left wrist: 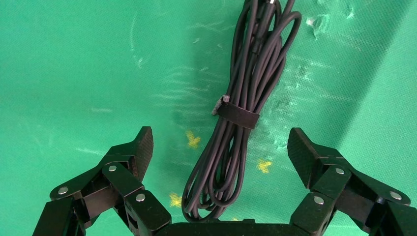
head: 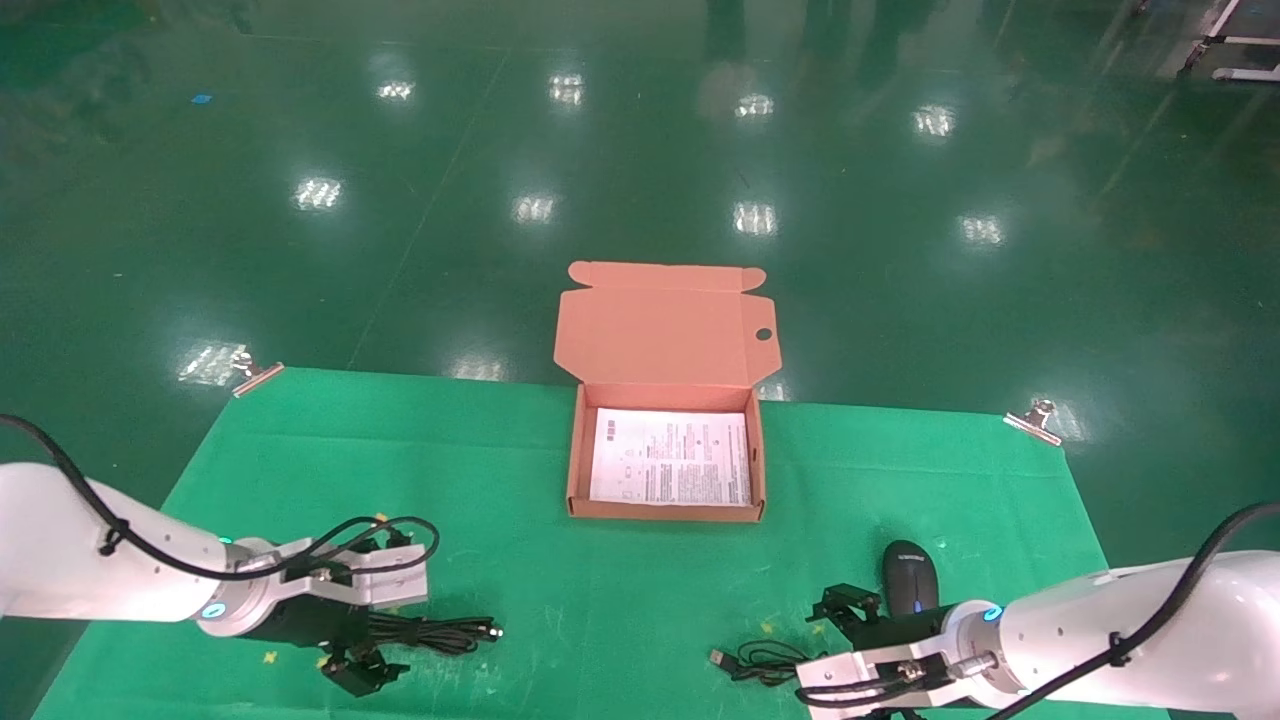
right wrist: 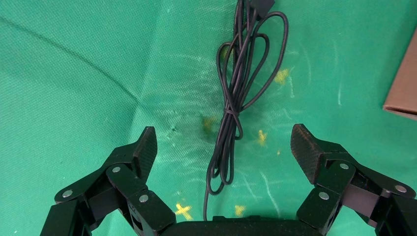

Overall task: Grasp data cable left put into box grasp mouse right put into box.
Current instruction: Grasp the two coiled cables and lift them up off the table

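The left gripper (left wrist: 220, 147) hovers low over the thin black coiled data cable (left wrist: 239, 115), fingers (left wrist: 142, 145) spread wide either side of the bundle on the green-clothed counter (head: 620, 600); the right gripper (right wrist: 223, 150), fingers equally apart, hangs above the mouse's loose cord (right wrist: 236, 98); the small black oval mouse (head: 909, 576) lies just beside it; the shallow orange-brown cardboard box (head: 575, 460) sits open between them, farther back.

The left gripper (head: 352, 625) covers the near end of the data cable (head: 445, 632), so only the plug end pokes out toward the box (head: 665, 512). The mouse (head: 909, 578) has its near end tucked behind the right gripper (head: 848, 650). Print on the white sheet (head: 671, 458) inside the box is too tiny to read.
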### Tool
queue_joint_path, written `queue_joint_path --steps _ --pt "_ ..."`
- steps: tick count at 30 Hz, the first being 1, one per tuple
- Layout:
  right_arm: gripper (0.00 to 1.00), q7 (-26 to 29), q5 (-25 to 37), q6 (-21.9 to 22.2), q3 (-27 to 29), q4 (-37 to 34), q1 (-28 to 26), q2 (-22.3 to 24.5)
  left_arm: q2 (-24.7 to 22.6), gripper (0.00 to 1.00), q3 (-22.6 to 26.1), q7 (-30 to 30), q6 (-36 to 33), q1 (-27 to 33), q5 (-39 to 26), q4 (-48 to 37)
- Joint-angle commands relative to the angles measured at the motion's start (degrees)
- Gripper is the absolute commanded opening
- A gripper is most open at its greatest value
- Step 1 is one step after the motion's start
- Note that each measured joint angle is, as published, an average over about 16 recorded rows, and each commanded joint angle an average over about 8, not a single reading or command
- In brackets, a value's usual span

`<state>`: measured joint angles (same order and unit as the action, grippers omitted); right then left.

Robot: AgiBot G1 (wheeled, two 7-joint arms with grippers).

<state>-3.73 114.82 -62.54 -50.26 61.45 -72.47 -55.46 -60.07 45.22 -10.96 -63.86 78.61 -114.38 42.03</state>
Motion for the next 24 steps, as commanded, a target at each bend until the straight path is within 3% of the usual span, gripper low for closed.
queue_joint_path --steps 1,3,6,11,12,14,24 --pt "1.0 -0.1 0.3 0.6 -0.1 -0.4 0.2 -0.3 -0.3 1.0 0.0 0.6 0.2 0.1 0.0 -0.9" --pt "1.0 -0.3 0.6 1.0 -0.2 -0.9 0.3 -0.6 -0.5 1.0 0.1 1.0 0.4 0.2 0.0 -1.8" --pt "0.98 -0.6 0.8 1.3 -0.3 -1.7 0.3 -1.0 -0.8 0.67 0.0 1.4 0.5 0.4 0.1 -2.8" --pt "0.35 -1.0 1.3 1.8 -0.6 -2.6 0.3 -1.4 -1.3 0.05 0.0 1.7 0.9 0.6 0.2 -4.3" --pt "0.23 -1.1 1.4 1.9 -0.6 -2.7 0.3 -1.4 -1.3 0.0 0.0 1.8 0.9 0.6 0.3 -4.5" --pt "0.0 -1.2 1.5 2.0 -0.7 -2.8 0.3 -1.5 -1.4 0.0 0.0 1.8 1.0 0.7 0.3 -4.8" --pt "0.0 -1.0 1.3 1.9 -0.6 -2.6 0.2 -1.4 -1.3 0.0 0.0 1.7 0.9 0.7 0.3 -4.4"
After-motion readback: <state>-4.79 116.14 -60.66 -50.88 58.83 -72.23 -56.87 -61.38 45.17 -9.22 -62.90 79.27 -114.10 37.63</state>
